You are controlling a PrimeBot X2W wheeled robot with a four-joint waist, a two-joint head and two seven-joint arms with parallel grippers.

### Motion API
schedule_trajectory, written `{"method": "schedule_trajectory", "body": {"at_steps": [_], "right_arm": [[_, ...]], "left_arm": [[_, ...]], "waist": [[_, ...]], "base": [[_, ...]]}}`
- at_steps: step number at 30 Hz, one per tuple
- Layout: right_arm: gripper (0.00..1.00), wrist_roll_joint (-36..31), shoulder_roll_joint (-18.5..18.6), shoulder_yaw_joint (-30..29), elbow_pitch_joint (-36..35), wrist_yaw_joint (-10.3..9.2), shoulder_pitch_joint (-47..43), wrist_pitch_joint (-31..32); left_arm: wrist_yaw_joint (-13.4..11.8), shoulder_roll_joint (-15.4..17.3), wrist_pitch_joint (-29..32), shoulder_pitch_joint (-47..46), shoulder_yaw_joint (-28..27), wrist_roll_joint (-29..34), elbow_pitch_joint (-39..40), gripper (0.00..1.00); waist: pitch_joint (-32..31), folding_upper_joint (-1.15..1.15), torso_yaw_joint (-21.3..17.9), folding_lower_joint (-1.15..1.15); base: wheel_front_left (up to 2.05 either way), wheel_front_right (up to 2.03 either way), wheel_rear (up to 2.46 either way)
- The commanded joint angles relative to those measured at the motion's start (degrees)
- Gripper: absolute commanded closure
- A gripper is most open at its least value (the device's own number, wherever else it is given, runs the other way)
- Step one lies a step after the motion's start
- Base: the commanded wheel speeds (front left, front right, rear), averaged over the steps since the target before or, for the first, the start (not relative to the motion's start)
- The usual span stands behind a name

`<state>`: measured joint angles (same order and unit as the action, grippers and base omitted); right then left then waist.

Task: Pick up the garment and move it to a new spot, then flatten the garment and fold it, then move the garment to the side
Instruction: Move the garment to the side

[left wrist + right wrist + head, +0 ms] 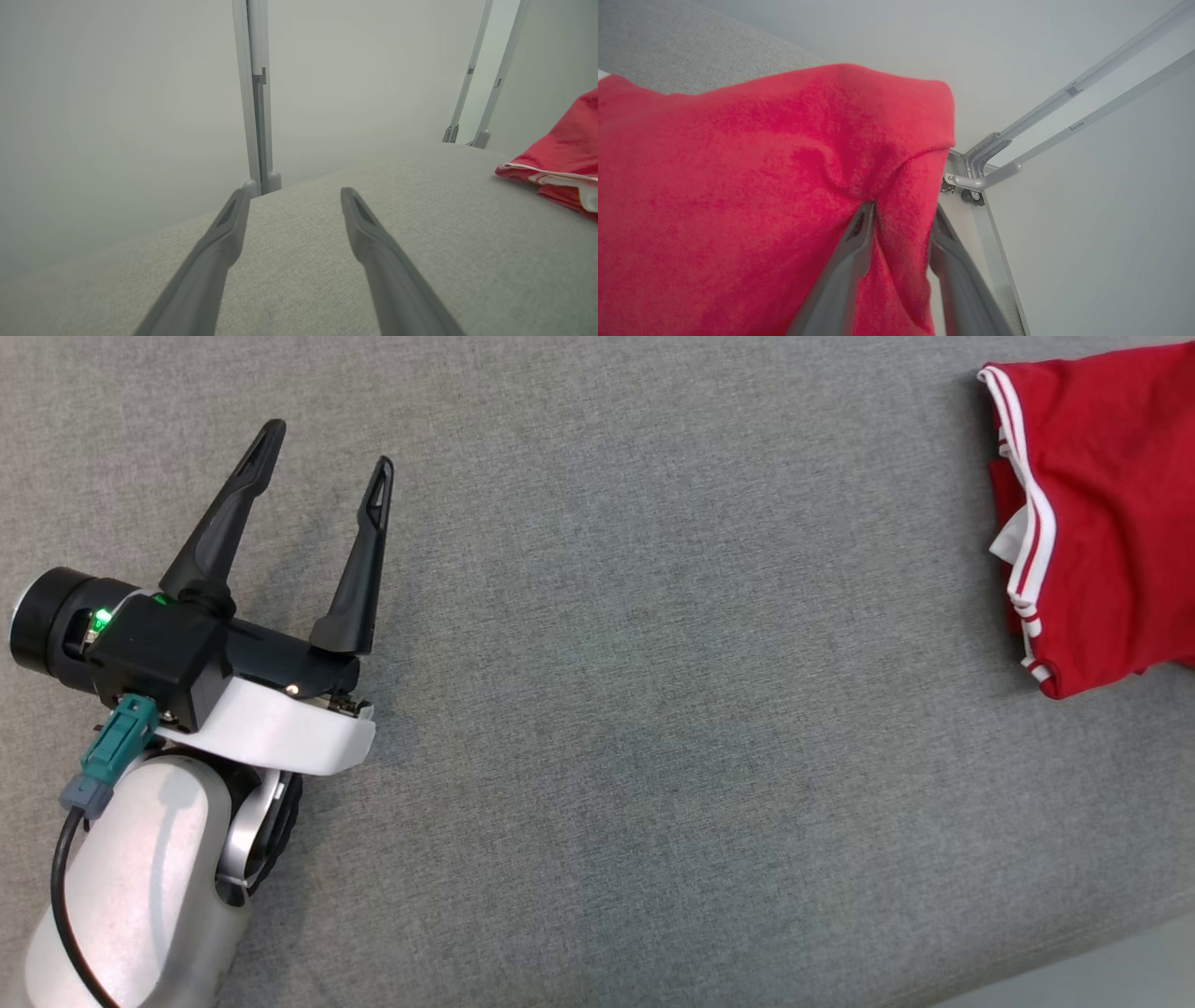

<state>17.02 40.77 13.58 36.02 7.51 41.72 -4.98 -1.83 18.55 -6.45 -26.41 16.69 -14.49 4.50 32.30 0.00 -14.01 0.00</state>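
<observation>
We note matt black plastic on the fingers (224, 523) of the left gripper (327, 448); the forearm (149, 859) shell behind them is glossy white plastic. Beneath the gripper, the cover (653, 709) is grey woven cloth, matt and slightly rough. Well to its right, the garment (1111, 513) is soft matt red knit with white trim. Ahead, the rails (256, 116) look like smooth pale metal.
</observation>
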Motion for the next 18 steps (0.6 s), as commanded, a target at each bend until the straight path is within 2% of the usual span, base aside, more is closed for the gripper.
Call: {"method": "schedule_trajectory", "body": {"at_steps": [1, 7, 9, 14, 18], "right_arm": [[0.00, -0.77, -0.77, -0.71, 2.11, -0.03, 1.25, -0.92], [0.00, -0.72, -4.18, -4.10, 9.72, -0.03, 2.70, -6.38], [0.00, -0.40, -6.46, -5.47, 10.51, -0.02, 2.33, -8.09], [0.00, -0.39, -9.93, -8.92, 8.76, -0.03, 0.39, -9.92], [0.00, -1.94, -13.91, -11.86, 2.20, -0.02, -3.39, -10.30]], "left_arm": [[0.25, 0.12, 0.04, -1.08, -0.05, 0.29, -0.13, 0.00], [-0.58, -0.26, -1.09, -0.33, -0.44, -0.56, -1.46, 0.00], [-1.16, -0.41, -1.74, 0.70, -0.89, -1.03, -2.09, 0.00], [-2.61, -0.93, -2.95, 3.44, -2.35, -2.43, -2.72, 0.00], [-3.98, -1.50, -4.11, 6.55, -3.99, -4.03, -2.98, 0.00]], "waist": [[0.50, 0.00, 0.38, 0.00], [-0.57, 0.00, 1.04, 0.00], [-1.75, 0.00, 1.21, 0.00], [-4.69, 0.00, 1.64, 0.00], [-7.76, 0.00, 2.68, 0.00]], "base": [[0.00, 0.00, 0.00], [0.00, 0.00, 0.00], [0.00, 0.00, 0.00], [0.00, 0.00, 0.00], [0.00, 0.00, 0.00]]}}
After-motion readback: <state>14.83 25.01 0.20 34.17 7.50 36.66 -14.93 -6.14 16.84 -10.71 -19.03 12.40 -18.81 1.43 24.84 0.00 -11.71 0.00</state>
